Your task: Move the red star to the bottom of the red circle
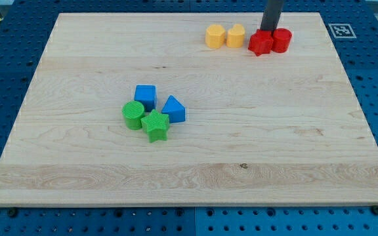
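Observation:
The red star [260,43] lies near the view's top right, touching the left side of the red circle [281,40]. My tip [268,30] comes down from the view's top edge and ends just above the two red blocks, at the seam between them, touching or nearly touching the star's upper edge.
Two yellow blocks, a hexagon [215,36] and a heart [235,35], sit just left of the red star. A cluster in the board's middle left holds a blue cube [146,96], a blue triangle [173,109], a green circle [133,115] and a green star [155,125]. The board's top edge [189,13] is close.

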Controlling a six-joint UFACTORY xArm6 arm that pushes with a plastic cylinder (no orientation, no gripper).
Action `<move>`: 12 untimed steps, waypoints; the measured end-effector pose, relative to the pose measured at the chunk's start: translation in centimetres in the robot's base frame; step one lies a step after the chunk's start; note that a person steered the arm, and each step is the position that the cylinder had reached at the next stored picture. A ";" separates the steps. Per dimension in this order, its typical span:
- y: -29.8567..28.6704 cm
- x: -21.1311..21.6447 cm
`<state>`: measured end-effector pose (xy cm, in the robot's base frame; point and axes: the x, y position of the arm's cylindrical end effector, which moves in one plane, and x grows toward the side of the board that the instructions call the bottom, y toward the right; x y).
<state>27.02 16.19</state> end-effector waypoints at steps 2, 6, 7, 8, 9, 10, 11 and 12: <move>0.2 2.8; -6.6 5.1; -11.8 6.1; -13.1 6.7; -9.4 10.0; -6.9 13.4; -7.6 13.4; -9.2 12.7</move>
<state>39.76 6.95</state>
